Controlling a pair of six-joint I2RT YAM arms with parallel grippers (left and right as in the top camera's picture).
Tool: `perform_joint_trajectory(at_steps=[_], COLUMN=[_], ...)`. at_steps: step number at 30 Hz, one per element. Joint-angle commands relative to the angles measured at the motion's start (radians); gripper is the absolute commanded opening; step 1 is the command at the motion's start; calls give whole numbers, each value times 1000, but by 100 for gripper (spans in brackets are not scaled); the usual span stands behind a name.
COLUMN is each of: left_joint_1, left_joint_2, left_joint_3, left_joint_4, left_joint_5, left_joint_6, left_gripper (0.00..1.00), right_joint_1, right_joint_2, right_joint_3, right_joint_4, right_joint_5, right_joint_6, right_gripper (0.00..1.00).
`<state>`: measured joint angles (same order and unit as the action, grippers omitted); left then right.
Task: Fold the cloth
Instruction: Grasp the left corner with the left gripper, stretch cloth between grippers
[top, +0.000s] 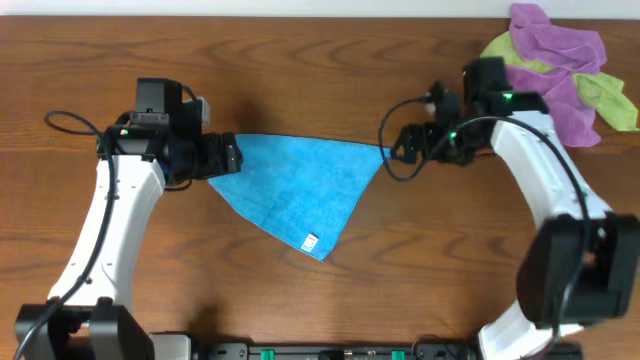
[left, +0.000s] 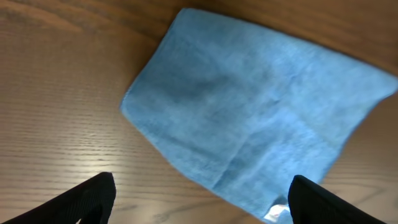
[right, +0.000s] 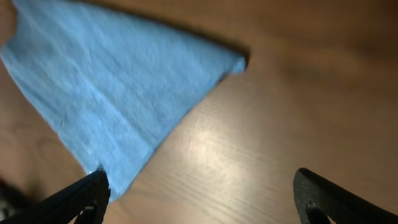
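The sky-blue cloth (top: 300, 185) lies flat on the wooden table, in an uneven four-sided shape with its long edge at the back and its tip toward the front. A small white tag (top: 311, 240) shows near the tip. My left gripper (top: 232, 157) is open and empty at the cloth's left corner. My right gripper (top: 397, 150) is open and empty at its right corner. The cloth fills the upper part of the left wrist view (left: 261, 106), between my open fingers (left: 202, 199), and the upper left of the right wrist view (right: 118, 93), whose open fingers (right: 199, 199) frame bare wood.
A heap of purple cloths (top: 560, 65) and lime-green cloths (top: 612, 100) lies at the back right corner, behind my right arm. Black cables loop from both wrists. The table's front edge holds the arm bases.
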<state>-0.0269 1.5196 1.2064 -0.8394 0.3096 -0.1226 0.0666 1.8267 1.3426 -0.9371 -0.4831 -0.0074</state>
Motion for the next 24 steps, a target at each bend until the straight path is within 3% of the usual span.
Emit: perform_joint_trajectory(at_steps=[1, 10, 19, 24], left_joint_1=[5, 6, 6, 7], left_joint_2=[36, 155, 171, 189], left_joint_3=[19, 19, 18, 18], left_joint_4=[-10, -14, -13, 10], left_joint_5=[-41, -29, -14, -46], left_joint_6=[90, 93, 101, 120], left_gripper=[90, 85, 72, 72], right_joint_1=[2, 7, 88, 128], right_joint_2=[0, -92, -100, -100], right_joint_3=[-87, -283, -298, -298], right_joint_4=[8, 105, 265, 294], right_joint_5=[-94, -191, -209, -208], right_joint_6=[-31, -48, 64, 85], right_gripper=[96, 97, 96, 96])
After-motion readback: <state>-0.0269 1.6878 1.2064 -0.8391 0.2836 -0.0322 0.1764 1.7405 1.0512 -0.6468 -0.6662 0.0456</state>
